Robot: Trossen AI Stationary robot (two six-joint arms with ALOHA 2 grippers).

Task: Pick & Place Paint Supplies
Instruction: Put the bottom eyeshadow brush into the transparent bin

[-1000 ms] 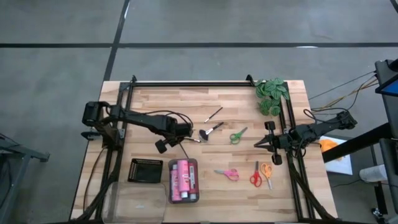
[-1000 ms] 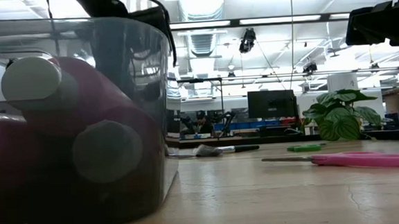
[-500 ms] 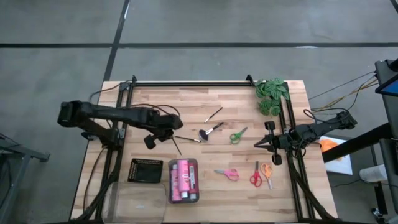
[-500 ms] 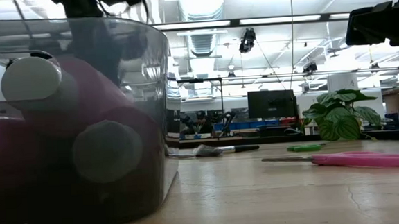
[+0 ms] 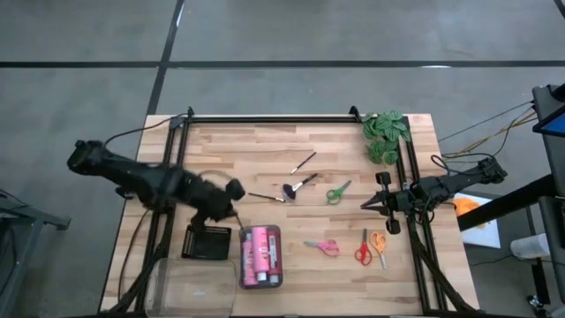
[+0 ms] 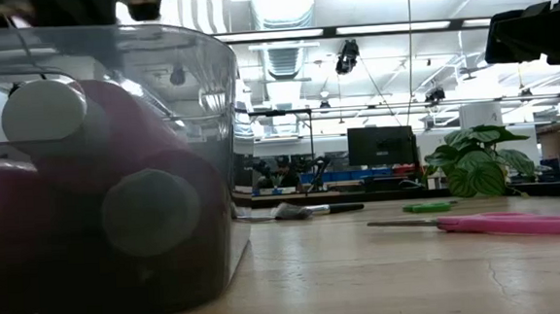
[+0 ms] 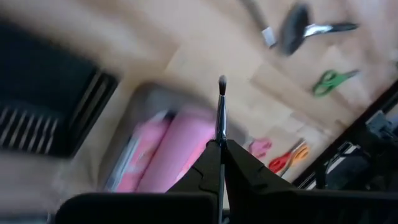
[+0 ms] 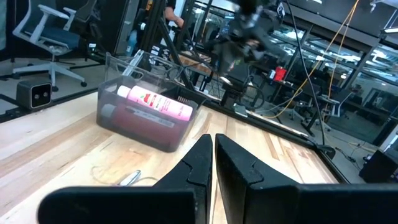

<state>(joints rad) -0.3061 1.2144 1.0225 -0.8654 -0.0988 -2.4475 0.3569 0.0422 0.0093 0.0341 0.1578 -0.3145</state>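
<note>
The thin dark paintbrush [image 7: 221, 109] sticks out of the clenched left hand [image 7: 220, 144], above the clear plastic tray [image 5: 260, 231] holding pink paint bottles [image 5: 259, 254]. Gripped partway along its handle, it could pivot and land on the tabletop [image 5: 265, 150]. The right hand [image 5: 371, 203] waits clenched, empty

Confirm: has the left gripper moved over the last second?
Yes. The left gripper, shut on a thin brush, has swung from beside the fluffy brush toward the black tray and clear tray.

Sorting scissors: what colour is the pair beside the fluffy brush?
Green scissors, clearest in the high view.
</note>
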